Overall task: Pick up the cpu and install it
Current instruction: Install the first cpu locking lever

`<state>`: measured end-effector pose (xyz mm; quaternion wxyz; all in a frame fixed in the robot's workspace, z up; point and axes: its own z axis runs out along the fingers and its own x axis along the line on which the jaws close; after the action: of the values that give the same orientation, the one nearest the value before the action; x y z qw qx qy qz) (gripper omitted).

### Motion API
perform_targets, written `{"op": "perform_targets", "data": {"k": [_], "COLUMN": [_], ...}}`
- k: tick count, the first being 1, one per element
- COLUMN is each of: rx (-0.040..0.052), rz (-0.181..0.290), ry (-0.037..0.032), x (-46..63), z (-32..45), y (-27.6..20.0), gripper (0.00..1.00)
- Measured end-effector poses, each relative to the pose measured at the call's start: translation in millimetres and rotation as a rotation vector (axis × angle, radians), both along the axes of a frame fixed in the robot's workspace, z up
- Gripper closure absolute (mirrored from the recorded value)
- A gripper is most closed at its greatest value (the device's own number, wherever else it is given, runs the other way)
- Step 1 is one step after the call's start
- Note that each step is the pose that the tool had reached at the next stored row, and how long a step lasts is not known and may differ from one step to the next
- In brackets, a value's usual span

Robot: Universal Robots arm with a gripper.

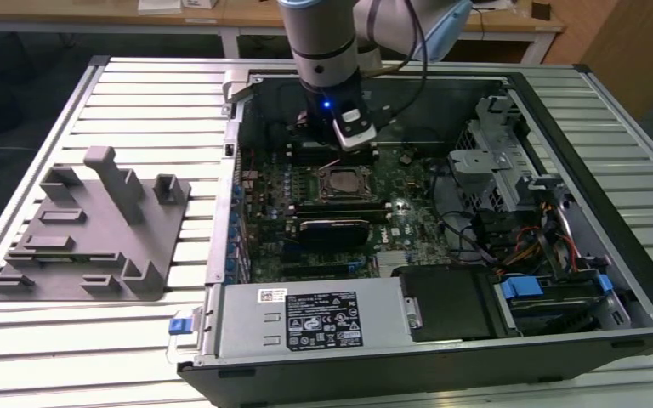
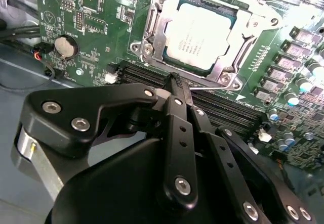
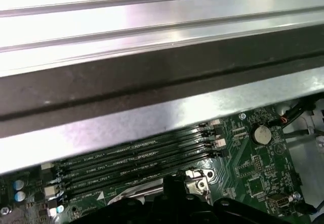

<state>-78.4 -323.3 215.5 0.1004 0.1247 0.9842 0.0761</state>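
Black gripper (image 2: 178,85) linkages crowd the second wrist view, fingers pinched together with nothing visible between them, tips over the memory slots (image 2: 223,107) just beside the socket frame (image 2: 152,37). Inside that frame the cpu (image 2: 195,34) already lies flat, so good work here likely means checking it sits square and level in the socket. Room is tight: the computer case (image 1: 599,102) walls rise close around the motherboard (image 1: 400,225), and the grey fixture block (image 1: 88,229) stands well apart on the table (image 1: 31,119).
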Motion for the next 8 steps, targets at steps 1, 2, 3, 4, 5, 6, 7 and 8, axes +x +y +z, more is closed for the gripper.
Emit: {"op": "perform_targets", "data": {"k": [1, 2, 3, 4, 5, 6, 7, 8], "rx": [0.0001, -0.0001, -0.0001, 0.0, 0.0, 0.0004, 0.001, 0.0024], "rz": [-0.007, -0.013, -0.019, -0.023, -0.027, -0.03, -0.033, -0.034], "ry": [0.0, 0.0, 0.0001, 0.0, 0.0, -0.0002, -0.0004, -0.0006], "x": [0.0, 0.0, 0.0, 0.0, 0.0, 0.0, 0.0, 0.0], "z": [-0.6, -1.0, -1.5, -2.1, -2.6, -3.2, -3.6, -4.0], "y": [0.3, 0.9, 1.5, 2.2, 2.8, 3.3, 3.5, 3.5], "gripper": [0.89, 0.89, 0.89, 0.89, 0.89, 0.89, 0.89, 0.89]}}
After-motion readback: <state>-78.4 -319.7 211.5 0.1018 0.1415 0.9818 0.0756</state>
